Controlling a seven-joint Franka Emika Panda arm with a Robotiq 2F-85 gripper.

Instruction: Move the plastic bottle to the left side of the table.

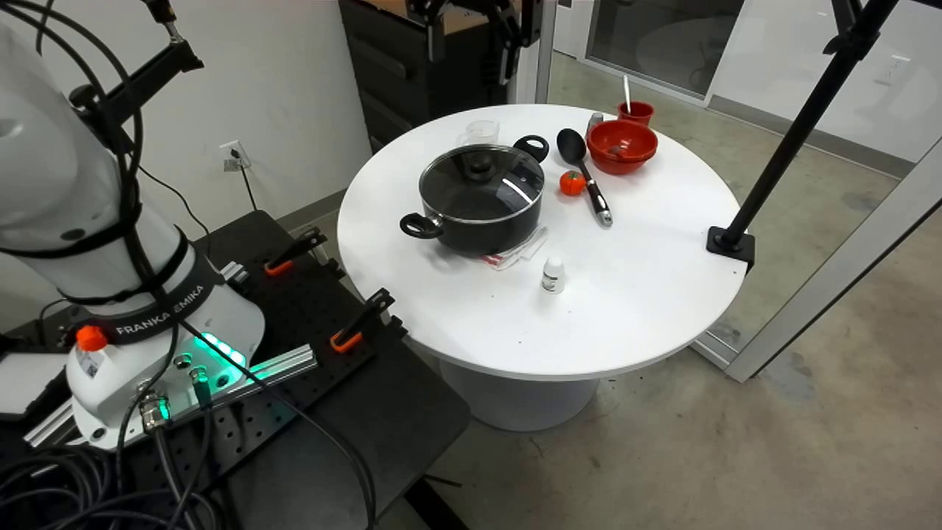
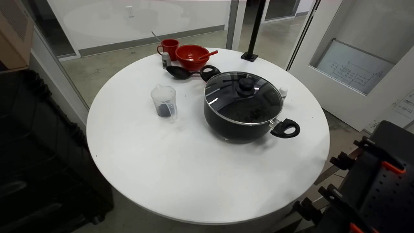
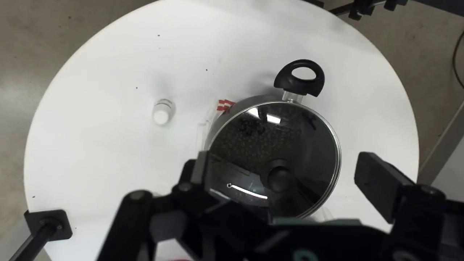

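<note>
The tool (image 3: 284, 169) hangs high, jaws spread wide, holding nothing! And there's the bottle (image 3: 162, 111), upright on the desk (image 3: 101, 152) near the pot (image 3: 279, 145), outside the jaws' gap, up and left in the wrist view; looks like a sideways shift, then down.

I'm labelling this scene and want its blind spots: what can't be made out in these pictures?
Plastic bottle: lower part largely hidden behind the black pot, in an exterior view.
Its label print: too small to read, in an exterior view.
Pot's inside: obscured by reflections on the dark glass lid, wrist view.
Gripper: upper part cut off by the top edge, in an exterior view.
</note>
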